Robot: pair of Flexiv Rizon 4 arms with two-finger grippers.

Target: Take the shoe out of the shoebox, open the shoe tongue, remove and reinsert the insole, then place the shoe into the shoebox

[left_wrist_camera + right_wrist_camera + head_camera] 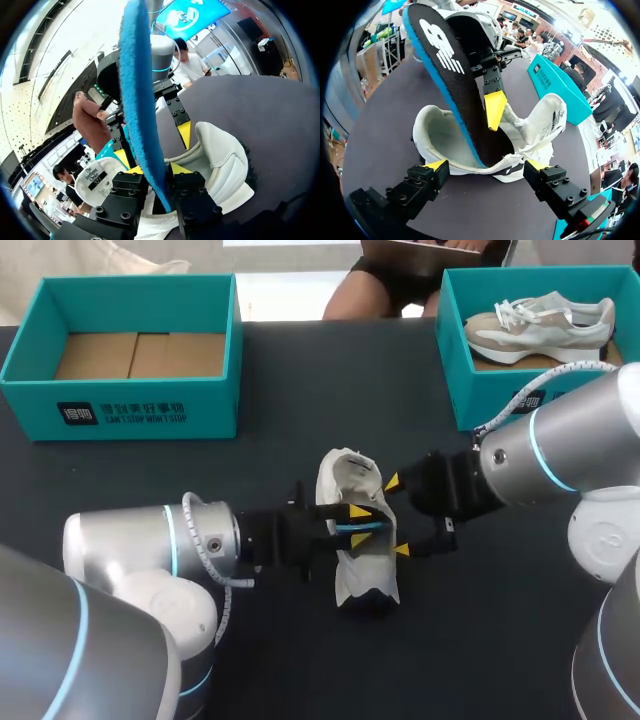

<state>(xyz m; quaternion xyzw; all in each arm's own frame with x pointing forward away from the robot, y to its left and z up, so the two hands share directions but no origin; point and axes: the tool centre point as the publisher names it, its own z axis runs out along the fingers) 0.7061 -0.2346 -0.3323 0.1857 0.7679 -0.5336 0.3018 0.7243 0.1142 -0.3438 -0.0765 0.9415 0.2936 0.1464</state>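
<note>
1. Blue-edged insole (pixel 451 70), black on its upper face, stands tilted up out of the shoe (pixel 365 575). Its lower end is inside the opening.
2. Left gripper (pixel 151 161) is clamped on the insole, one yellow tip against each face.
3. Right gripper (pixel 486 165) is spread wide at the shoe's near side wall and grips nothing. Contact with the wall cannot be confirmed.
4. Shoe lies mid tabletop (pixel 200 470) with the tongue apparently pulled back, well apart from the teal shoebox (pixel 130 405) at the far left, which holds no shoe.
5. Assessment: the insole step is in hand. Whether this is withdrawal or reinsertion cannot be determined.
6. Next move, if withdrawing: draw along the insole's length until its lower end clears the collar. If reinserting: feed that end toward the toe with the shoe braced against sliding, then seat the heel flat.
</note>
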